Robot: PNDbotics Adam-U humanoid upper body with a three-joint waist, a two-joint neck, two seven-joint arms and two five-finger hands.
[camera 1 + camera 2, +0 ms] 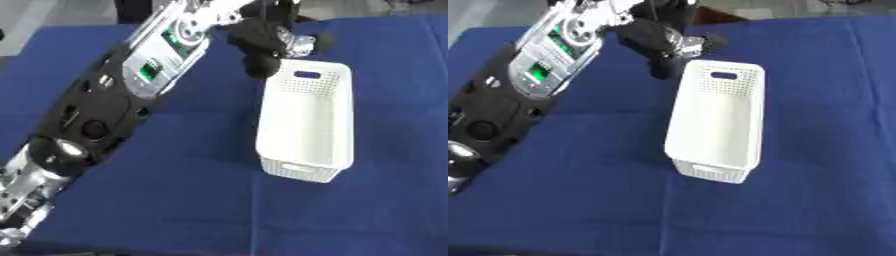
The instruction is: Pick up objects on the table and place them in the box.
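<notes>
My left arm runs from the lower left up to the top middle. Its hand (259,36) hovers just beyond the far left corner of the white perforated box (337,107). The fingers are closed on nothing; the small silvery, shiny part level with the box's far rim belongs to the hand itself. One dark finger (259,67) points down beside the box's left wall. The box lies lengthwise on the blue cloth, and only its white floor shows inside. My right hand shows in neither view.
A blue cloth (815,90) covers the whole table. My left forearm (131,90), black with silver panels and green lights, crosses the left half of the view and hides the cloth beneath it. Grey floor shows past the far left edge.
</notes>
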